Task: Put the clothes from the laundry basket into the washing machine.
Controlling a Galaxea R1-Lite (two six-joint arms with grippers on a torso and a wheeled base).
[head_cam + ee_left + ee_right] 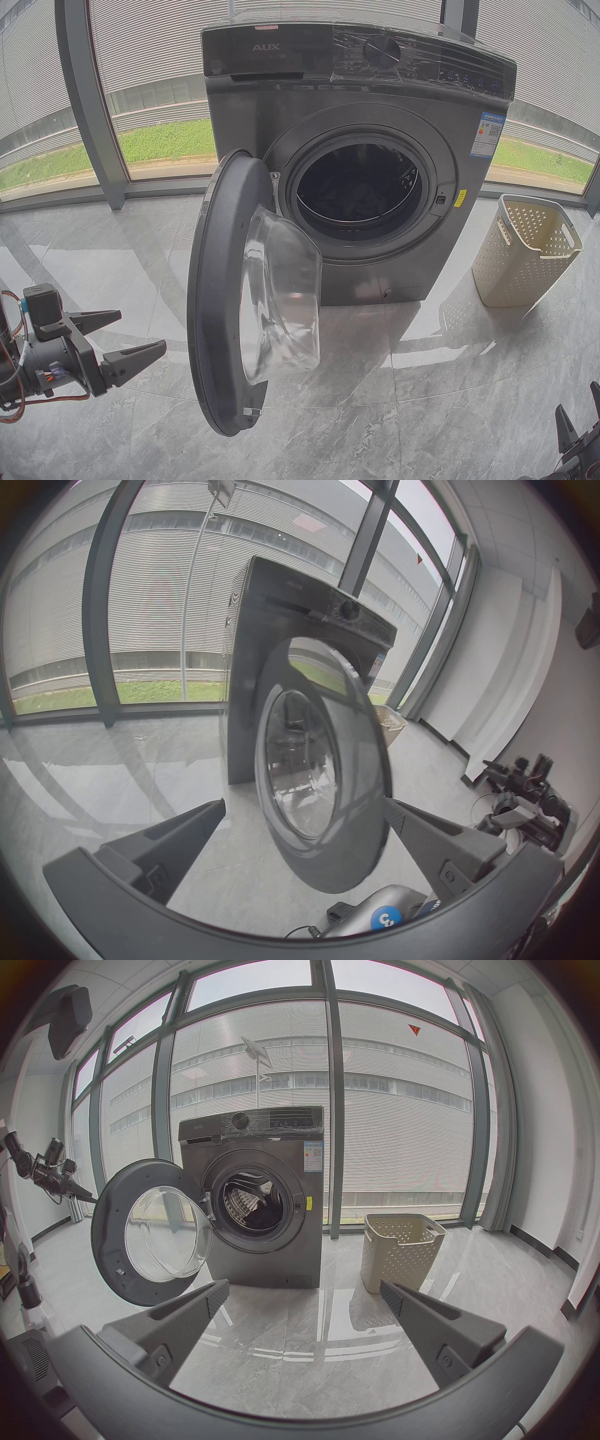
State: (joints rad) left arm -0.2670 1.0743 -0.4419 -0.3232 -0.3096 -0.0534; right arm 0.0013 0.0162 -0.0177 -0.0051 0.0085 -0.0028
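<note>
Washing machine (450,162) is facing two near grippers: left gripper (141,328) and right gripper (304,1286) are hanging with jaws apart. Farther, its door (219,281) is standing open leftward, dark clothes (265,1216) are lying inside the drum, and laundry basket (519,275) is sitting right.

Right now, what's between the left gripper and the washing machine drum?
The washer's open door stands between the left gripper and the drum; head and left wrist views both show it.

Inside the drum (359,187) — dark clothes.
</note>
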